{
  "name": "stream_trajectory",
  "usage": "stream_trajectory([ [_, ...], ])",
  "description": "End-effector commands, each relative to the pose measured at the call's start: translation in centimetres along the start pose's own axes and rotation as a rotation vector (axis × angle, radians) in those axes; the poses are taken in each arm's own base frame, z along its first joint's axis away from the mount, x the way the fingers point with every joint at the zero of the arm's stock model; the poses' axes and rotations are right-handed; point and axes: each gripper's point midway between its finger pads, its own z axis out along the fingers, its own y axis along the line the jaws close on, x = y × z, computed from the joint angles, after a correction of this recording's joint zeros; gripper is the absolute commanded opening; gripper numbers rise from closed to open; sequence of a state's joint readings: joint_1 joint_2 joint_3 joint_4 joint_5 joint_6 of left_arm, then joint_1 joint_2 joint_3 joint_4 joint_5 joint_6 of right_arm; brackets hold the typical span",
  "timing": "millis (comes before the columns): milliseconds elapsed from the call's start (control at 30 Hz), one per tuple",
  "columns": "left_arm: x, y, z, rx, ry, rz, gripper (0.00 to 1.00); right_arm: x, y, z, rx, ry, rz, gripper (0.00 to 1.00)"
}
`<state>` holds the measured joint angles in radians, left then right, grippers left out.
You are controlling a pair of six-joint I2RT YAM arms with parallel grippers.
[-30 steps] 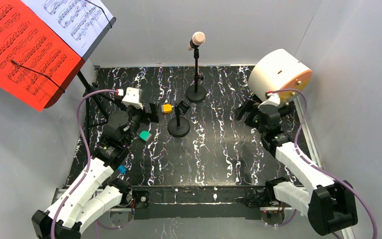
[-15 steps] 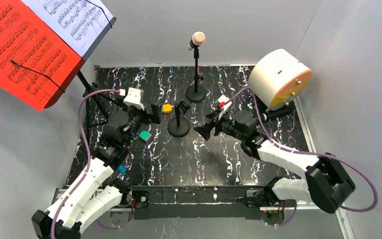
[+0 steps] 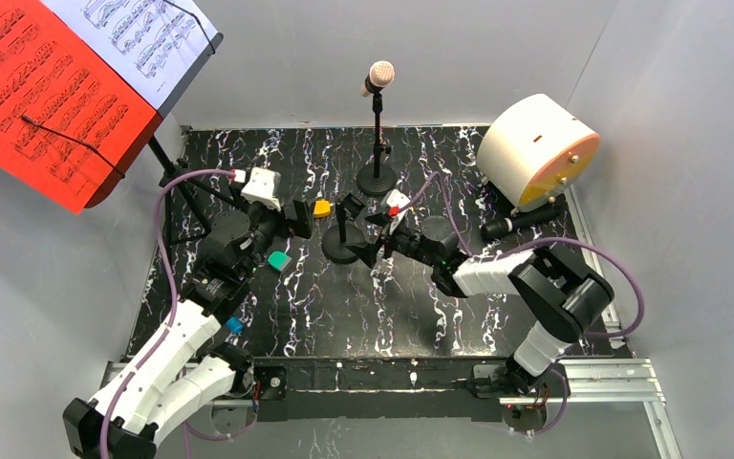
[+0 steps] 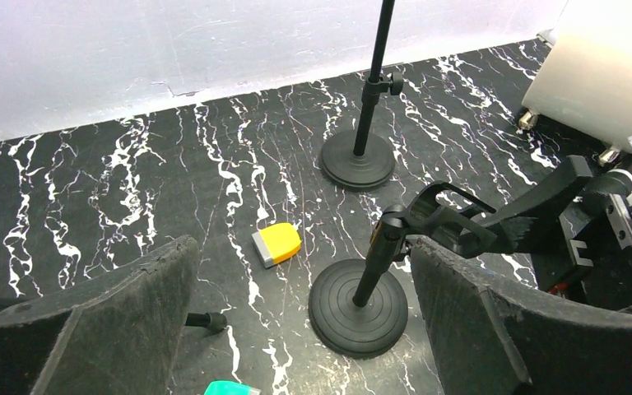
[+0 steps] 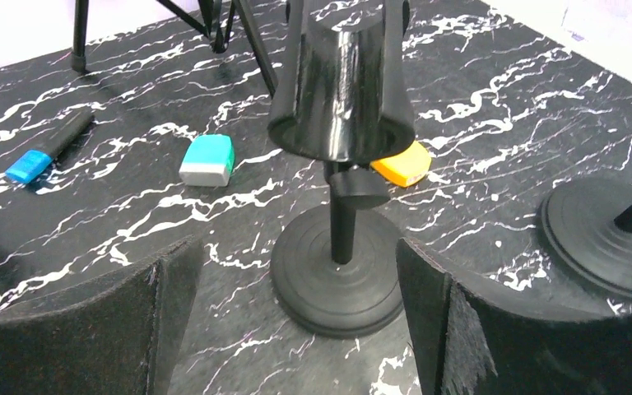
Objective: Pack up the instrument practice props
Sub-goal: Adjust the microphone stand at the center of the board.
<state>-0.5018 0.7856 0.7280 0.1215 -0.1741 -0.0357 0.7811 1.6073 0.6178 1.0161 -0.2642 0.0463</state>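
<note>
- Progress: I judge the packing barely begun. No box or bag shows in any view, and every prop stands or lies out on the table [image 3: 411, 316].
- Music rack [image 3: 164, 158]: upright at the upper left of the overhead view, with the red sheet [image 3: 38, 105] and the white sheet [image 3: 148, 38] still pinned to it by thin wires.
- Beige-headed microphone [image 3: 380, 74]: seated on its tall stand [image 3: 377, 143] at upper centre.
- Black microphone [image 3: 521, 219]: out of its clip, lying flat at centre right, just below the white drum [image 3: 535, 148].
- Short stand [image 5: 341, 234]: upright at frame centre, with a ribbed round base and a thin pole. Its glossy clip is empty. An orange block [image 4: 278, 243] lies near it.
- Right gripper [image 5: 296, 271]: spread wide and holding nothing. One finger is on each side of the short stand's pole, and neither appears to touch it.
- Left gripper [image 4: 304, 288]: spread wide and empty, facing the same stand from the opposite side but apart from it.
- Remaining, in my judgement: everything. That means both stands, both microphones, the rack and the sheets, and the short stand looks to be first.
</note>
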Motion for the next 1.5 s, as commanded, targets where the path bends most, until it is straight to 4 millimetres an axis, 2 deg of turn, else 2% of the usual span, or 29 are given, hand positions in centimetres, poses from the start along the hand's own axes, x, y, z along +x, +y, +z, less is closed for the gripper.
stream_trajectory([
  [0,0.4,-0.3,0.6,0.02,0.012,0.013,0.98,-4.9,-0.5,1.9,0.0,-0.205,-0.098,0.94],
  [333,0.5,-0.1,0.8,0.023,0.006,0.009,0.98,-4.0,-1.5,5.1,-0.01,-0.254,-0.103,0.92],
  [600,0.6,0.3,1.0,0.021,0.006,0.001,0.98,-3.1,-2.3,7.6,-0.01,-0.279,-0.104,0.86],
  [700,0.6,0.5,1.1,0.015,0.005,0.0,0.98,-2.5,-2.1,8.2,-0.039,-0.276,-0.096,0.79],
  [800,0.5,0.7,1.0,0.012,0.0,-0.002,0.98,-2.2,-1.6,8.4,-0.069,-0.273,-0.09,0.64],
  [833,0.5,0.6,1.0,0.014,0.001,-0.004,0.99,-2.0,-1.4,8.3,-0.077,-0.272,-0.089,0.56],
  [900,0.4,0.6,1.0,0.017,-0.002,-0.006,0.98,-2.1,-1.4,8.0,-0.08,-0.279,-0.093,0.47],
  [1000,0.3,0.7,1.0,0.017,-0.005,-0.008,0.98,-2.1,-1.2,7.2,-0.077,-0.29,-0.103,0.26],
  [1167,0.2,0.8,0.9,0.015,-0.009,-0.008,0.98,-2.8,-1.6,5.6,-0.034,-0.306,-0.129,0.01],
  [1467,-0.1,0.8,0.7,0.016,-0.017,-0.007,0.98,-4.6,-3.2,1.1,0.099,-0.307,-0.181,0.01],
])
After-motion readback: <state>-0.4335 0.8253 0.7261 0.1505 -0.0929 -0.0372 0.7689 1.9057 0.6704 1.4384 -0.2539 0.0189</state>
